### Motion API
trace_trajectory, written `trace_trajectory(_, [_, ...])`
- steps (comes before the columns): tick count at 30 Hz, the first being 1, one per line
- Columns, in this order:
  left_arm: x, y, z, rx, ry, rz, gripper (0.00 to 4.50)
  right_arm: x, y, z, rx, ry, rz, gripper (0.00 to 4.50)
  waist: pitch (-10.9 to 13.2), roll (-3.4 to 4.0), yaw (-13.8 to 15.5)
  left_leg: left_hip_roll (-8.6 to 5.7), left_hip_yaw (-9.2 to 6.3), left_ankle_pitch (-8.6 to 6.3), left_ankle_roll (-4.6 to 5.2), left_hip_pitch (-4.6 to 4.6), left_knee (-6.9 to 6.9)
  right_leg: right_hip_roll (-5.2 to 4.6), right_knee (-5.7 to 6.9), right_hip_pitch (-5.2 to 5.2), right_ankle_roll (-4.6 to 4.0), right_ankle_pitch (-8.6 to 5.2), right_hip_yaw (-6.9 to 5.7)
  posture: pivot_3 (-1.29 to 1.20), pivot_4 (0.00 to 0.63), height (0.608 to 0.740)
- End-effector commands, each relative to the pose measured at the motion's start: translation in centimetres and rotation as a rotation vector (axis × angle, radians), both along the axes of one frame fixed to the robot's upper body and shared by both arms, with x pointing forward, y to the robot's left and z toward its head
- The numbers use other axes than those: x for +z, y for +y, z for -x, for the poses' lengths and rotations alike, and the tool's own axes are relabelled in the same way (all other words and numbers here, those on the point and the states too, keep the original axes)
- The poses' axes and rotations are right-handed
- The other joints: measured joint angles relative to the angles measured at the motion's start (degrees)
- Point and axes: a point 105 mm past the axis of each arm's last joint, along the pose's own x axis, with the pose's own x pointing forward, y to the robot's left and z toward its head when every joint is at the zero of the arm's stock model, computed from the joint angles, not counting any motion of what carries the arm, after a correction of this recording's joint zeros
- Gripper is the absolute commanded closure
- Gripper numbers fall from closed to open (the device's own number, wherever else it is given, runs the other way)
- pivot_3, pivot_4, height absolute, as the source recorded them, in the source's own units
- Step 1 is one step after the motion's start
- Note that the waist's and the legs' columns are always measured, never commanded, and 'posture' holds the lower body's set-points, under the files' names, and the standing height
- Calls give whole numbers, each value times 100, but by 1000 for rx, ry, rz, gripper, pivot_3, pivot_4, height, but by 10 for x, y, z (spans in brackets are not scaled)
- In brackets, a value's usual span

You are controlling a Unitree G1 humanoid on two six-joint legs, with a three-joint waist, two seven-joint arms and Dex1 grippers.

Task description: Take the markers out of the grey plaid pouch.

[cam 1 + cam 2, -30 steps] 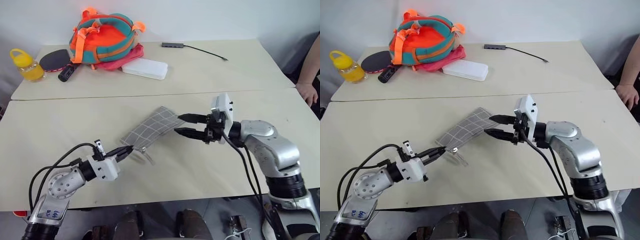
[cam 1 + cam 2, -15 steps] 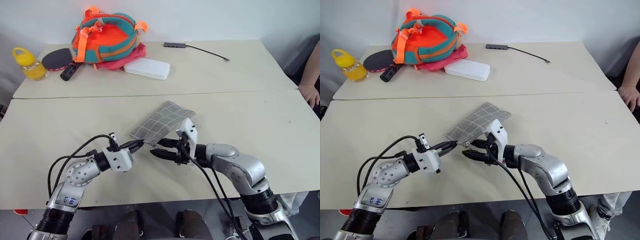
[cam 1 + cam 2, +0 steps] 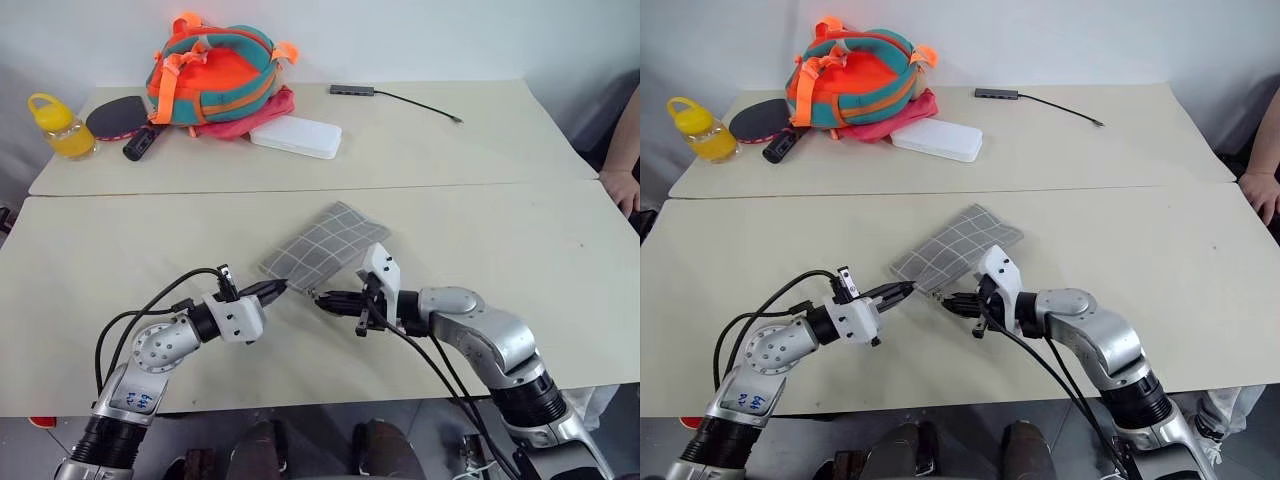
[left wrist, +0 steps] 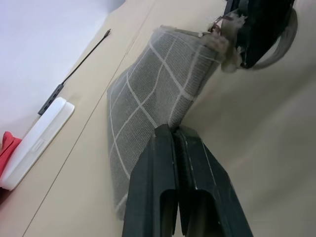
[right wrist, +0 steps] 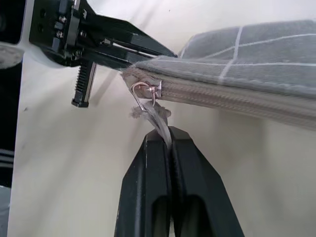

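Note:
The grey plaid pouch (image 3: 325,245) lies slantwise on the near table, zipped closed. The markers are hidden inside it. My left gripper (image 3: 278,290) is shut on the pouch's near corner, the fabric (image 4: 148,84) pinched between its fingertips. My right gripper (image 3: 322,297) reaches in from the right, level with the table. It is shut on the clear pull tab (image 5: 160,121) that hangs from the metal zip slider (image 5: 148,90) at that same end. The two grippers meet almost tip to tip.
On the far table are an orange and teal backpack (image 3: 215,65), a white case (image 3: 295,135), a black-handled paddle (image 3: 115,120), a yellow bottle (image 3: 55,125) and a grey hub with a cable (image 3: 352,90). A person's hand (image 3: 625,185) rests at the right edge.
My right gripper came down and leftward from the pouch's far end to its near end, then shut on the zip's pull tab. The left gripper kept its grip on the corner.

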Motion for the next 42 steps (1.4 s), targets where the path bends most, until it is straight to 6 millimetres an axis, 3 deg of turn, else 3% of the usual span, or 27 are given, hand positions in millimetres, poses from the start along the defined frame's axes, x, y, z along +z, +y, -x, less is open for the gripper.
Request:
trace_trajectory(1, [14, 7, 8, -23, -43, 11, 4500, 21, -15, -8, 6, -98, 8, 4449, 0, 0, 5, 0, 0, 0, 0, 0, 1, 0, 0, 0, 0, 0, 0, 0, 150, 740])
trace_trajectory(10, [20, 29, 31, -101, -26, 23, 4500, 22, -62, -39, -49, -195, 143, 4449, 0, 0, -6, 1, 1, 0, 0, 0, -1, -1, -3, 0, 0, 0, -1, 0, 150, 740])
trace_trajectory(17, [19, 49, 33, -45, -14, 29, 4500, 24, -97, -56, -109, -237, 222, 4449, 1, 0, 2, 1, 6, -1, 0, 0, 0, -1, -5, -1, 0, 0, 0, 0, 150, 740])
trace_trajectory(29, [16, 48, 29, -27, 5, 103, 4500, 23, -100, -54, -87, -249, 209, 4449, 1, 0, 3, 1, 8, 0, 0, 1, 0, 0, -3, -2, 0, 0, 1, 0, 150, 740])
trace_trajectory(32, [12, 43, 27, -32, 34, 117, 4500, 27, -92, -47, -61, -223, 144, 3872, 1, 0, 8, 1, 7, 0, 0, 1, 0, 0, -2, -2, 0, 0, 1, 0, 150, 740])
trace_trajectory(38, [14, 38, 26, -43, 39, 158, 4500, 49, -97, -34, -44, -193, 68, 1855, 1, 0, 1, 2, 7, 0, 0, 2, 1, 0, -2, -1, 0, 0, 1, 0, 150, 740])
trace_trajectory(42, [20, 38, 23, -46, 48, 218, 4500, 86, -93, -28, -37, -280, -29, 1855, 1, 1, 9, 1, 4, 0, 0, 1, 1, -1, -2, -1, 0, 0, 1, 0, 150, 740])
